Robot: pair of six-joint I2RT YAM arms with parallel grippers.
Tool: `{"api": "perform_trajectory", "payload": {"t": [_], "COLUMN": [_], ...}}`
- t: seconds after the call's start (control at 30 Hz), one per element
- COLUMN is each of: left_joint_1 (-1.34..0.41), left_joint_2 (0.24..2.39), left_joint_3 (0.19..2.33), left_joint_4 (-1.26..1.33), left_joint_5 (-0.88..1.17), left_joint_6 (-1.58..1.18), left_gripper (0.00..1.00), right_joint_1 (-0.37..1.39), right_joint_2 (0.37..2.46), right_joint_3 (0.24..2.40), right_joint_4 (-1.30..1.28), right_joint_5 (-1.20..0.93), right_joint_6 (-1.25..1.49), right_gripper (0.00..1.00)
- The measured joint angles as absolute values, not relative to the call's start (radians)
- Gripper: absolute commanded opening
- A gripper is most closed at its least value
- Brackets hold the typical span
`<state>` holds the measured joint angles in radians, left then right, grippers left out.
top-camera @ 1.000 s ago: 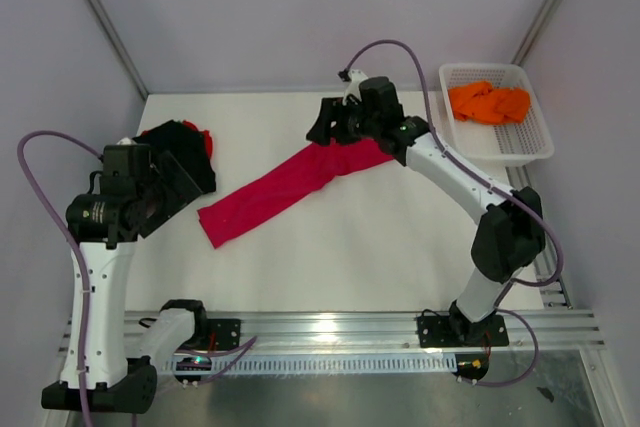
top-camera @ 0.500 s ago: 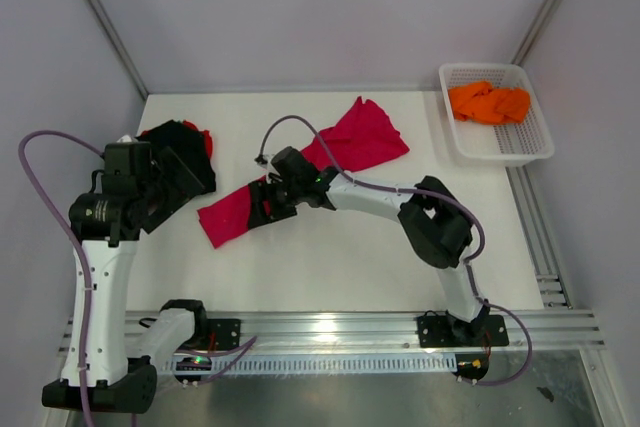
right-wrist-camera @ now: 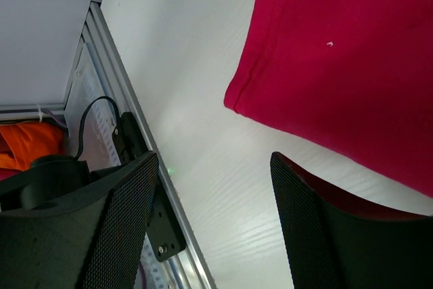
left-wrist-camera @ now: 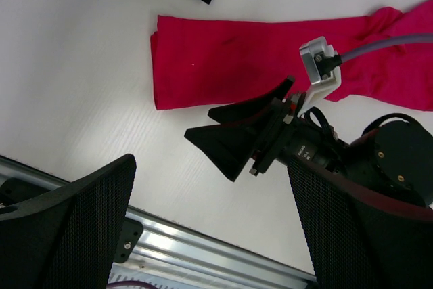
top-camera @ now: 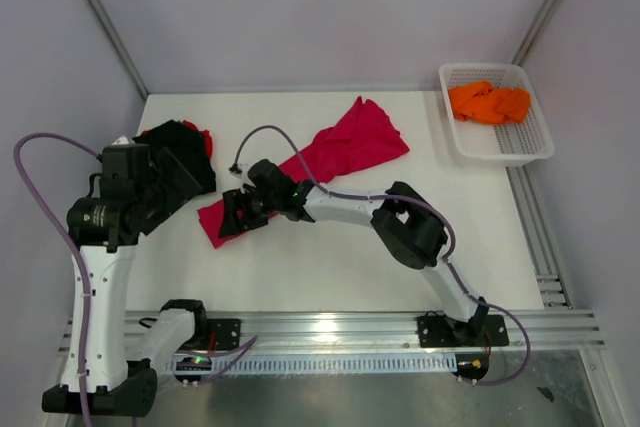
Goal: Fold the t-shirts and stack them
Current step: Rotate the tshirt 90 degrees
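A long crimson t-shirt [top-camera: 330, 157] lies stretched slantwise across the white table, its far end spread out. My right gripper [top-camera: 230, 217] hovers open low over the shirt's near-left end [right-wrist-camera: 338, 52], holding nothing; in the right wrist view bare table shows between its fingers [right-wrist-camera: 115, 221]. The left wrist view shows the same shirt [left-wrist-camera: 223, 59] with the right gripper [left-wrist-camera: 203, 126] just in front of it. My left gripper [top-camera: 172, 185] hangs open and empty above the near edge of the black t-shirt [top-camera: 180, 142]. A bit of red cloth [top-camera: 206, 137] peeks from behind the black one. An orange t-shirt [top-camera: 490, 102] lies in the basket.
The white mesh basket [top-camera: 540, 152] stands at the far right corner. A metal rail [top-camera: 330, 325] runs along the table's near edge and shows in the left wrist view [left-wrist-camera: 203, 255] too. Grey walls close the back and sides.
My right arm has swung from the shirt's far end near the basket to its near-left end. The far end now lies spread on the table. The left arm has stayed put.
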<state>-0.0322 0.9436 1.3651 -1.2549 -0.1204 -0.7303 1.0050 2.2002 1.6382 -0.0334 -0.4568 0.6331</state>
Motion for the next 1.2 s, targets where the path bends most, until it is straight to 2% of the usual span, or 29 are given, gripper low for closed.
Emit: {"api": "perform_trajectory", "payload": {"t": [0.37, 0.6, 0.83, 1.2], "left_joint_1": [-0.032, -0.032, -0.032, -0.032], "left_joint_2": [0.871, 0.839, 0.824, 0.817], "left_joint_3": [1.362, 1.356, 1.356, 1.356], "left_joint_4": [-1.291, -1.328, -1.343, -1.345], "left_joint_5": [-0.123, -0.14, -0.146, -0.146], "left_joint_6": [-0.733, -0.73, -0.73, -0.733], "left_gripper": [0.97, 0.97, 0.97, 0.97], "right_joint_1": [1.004, 1.004, 0.999, 0.98], "right_joint_2": [2.27, 2.323, 2.358, 2.398], "right_joint_3": [1.636, 1.778, 1.869, 1.864], "right_joint_4": [0.092, 0.088, 0.058, -0.091], "right_joint_5": [-0.417, -0.373, -0.313, -0.241], "right_joint_6": [0.65, 0.641, 0.621, 0.582], "right_gripper": [0.72, 0.72, 0.72, 0.72]}}
